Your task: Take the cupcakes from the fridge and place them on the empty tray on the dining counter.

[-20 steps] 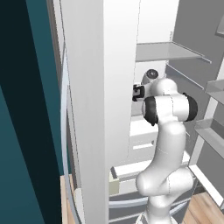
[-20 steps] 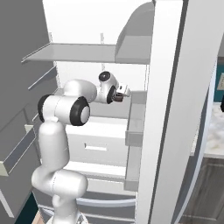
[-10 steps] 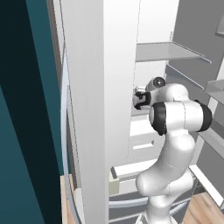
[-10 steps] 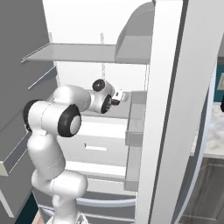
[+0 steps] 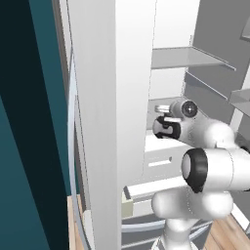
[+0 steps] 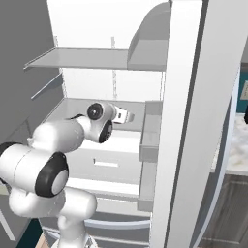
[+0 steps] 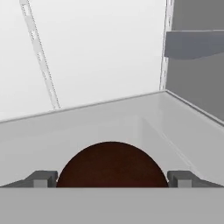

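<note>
A dark-brown cupcake (image 7: 112,164) is held between my fingers, close up in the hand view. My gripper (image 7: 112,180) is closed on the cupcake, with one finger tip (image 7: 41,179) touching it on each side. From the base views the hand (image 5: 166,126) reaches deep into the open fridge (image 6: 97,104), and the gripper (image 6: 127,116) points at the back wall. The tray is out of view.
A grey shelf (image 6: 82,59) hangs above the hand and white drawers (image 6: 109,162) lie below it. The open fridge door (image 6: 193,126) stands close on the right, with door bins (image 6: 151,131). A pale marble counter top (image 6: 238,145) shows past the door.
The arm has folded down and drawn the hand lower and back toward the fridge opening. The jaws have stayed closed on the cupcake.
</note>
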Available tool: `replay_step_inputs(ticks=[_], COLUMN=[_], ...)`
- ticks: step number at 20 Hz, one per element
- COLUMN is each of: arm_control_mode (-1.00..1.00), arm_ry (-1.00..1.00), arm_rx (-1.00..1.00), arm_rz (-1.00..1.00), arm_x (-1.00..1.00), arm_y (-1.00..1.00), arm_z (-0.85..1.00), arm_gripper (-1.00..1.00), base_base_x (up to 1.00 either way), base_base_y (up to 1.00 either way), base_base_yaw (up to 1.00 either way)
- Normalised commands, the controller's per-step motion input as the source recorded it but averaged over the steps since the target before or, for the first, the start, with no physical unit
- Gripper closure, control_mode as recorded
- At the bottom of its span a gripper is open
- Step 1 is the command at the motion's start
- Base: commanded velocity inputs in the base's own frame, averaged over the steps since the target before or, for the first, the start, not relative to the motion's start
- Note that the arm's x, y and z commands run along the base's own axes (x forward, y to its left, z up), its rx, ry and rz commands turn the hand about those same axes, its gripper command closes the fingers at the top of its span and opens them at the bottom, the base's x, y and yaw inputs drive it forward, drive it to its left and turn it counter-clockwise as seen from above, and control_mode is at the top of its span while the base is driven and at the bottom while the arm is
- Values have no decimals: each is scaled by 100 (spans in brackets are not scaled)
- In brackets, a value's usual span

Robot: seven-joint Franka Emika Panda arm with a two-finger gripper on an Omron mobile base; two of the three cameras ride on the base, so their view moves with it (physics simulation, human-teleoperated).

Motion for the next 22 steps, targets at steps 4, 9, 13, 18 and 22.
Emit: replay_step_inputs(ticks=[4, 9, 13, 18, 22], arm_control_mode=[-100, -100, -100, -100, -100], arm_ry=[0, 2, 11, 13, 16], arm_rx=[0, -1, -2, -3, -2], arm_rz=[6, 5, 3, 2, 2], arm_x=[-89, -96, -77, -67, -50], arm_y=[17, 15, 18, 23, 5], arm_z=[100, 68, 55, 55, 26], arm_gripper=[100, 100, 100, 100, 100], base_base_x=[0, 0, 0, 0, 0], base_base_y=[0, 0, 0, 0, 0], base_base_yaw=[0, 0, 0, 0, 0])
